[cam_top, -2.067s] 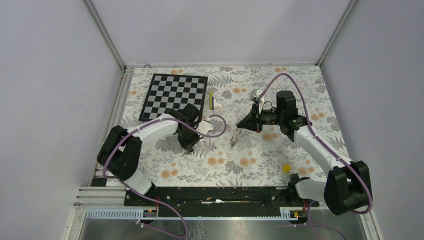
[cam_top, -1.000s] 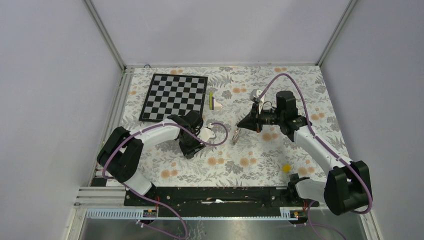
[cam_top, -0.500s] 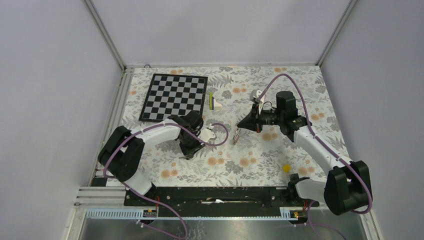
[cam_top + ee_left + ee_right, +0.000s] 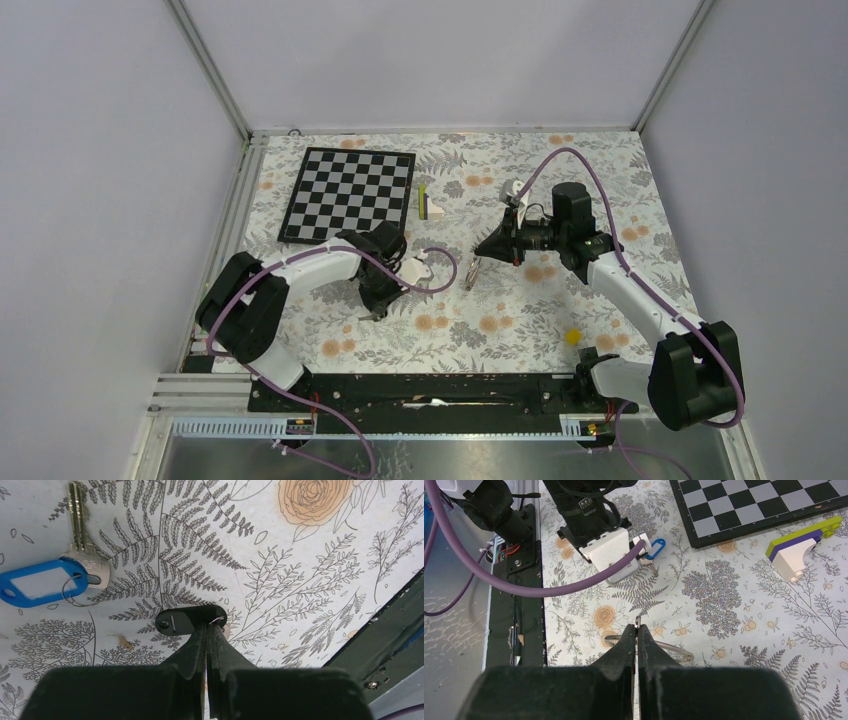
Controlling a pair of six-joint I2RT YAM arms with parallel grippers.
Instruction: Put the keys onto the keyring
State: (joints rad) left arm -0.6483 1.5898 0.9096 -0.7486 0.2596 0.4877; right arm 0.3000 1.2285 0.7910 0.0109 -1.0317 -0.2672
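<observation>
In the left wrist view my left gripper (image 4: 206, 627) is shut on a key with a black tag, low over the flowered table; a small wire loop shows at the tips. The blue-tagged key (image 4: 40, 582) lies flat to its far left, its silver blade (image 4: 79, 525) pointing away. My right gripper (image 4: 637, 629) is shut on the thin wire keyring (image 4: 674, 649), which hangs below the tips. In the top view the keyring (image 4: 470, 272) dangles mid-table, to the right of the left gripper (image 4: 378, 300). The blue tag also shows in the right wrist view (image 4: 656, 547).
A chessboard (image 4: 350, 190) lies at the back left. A green, purple and white block (image 4: 430, 203) sits beside it. A small yellow block (image 4: 572, 337) lies near the right arm's base. A black rail (image 4: 430, 385) runs along the near edge.
My left gripper has shifted a little toward the near edge and lower over the table. The right gripper and the keyring have barely moved.
</observation>
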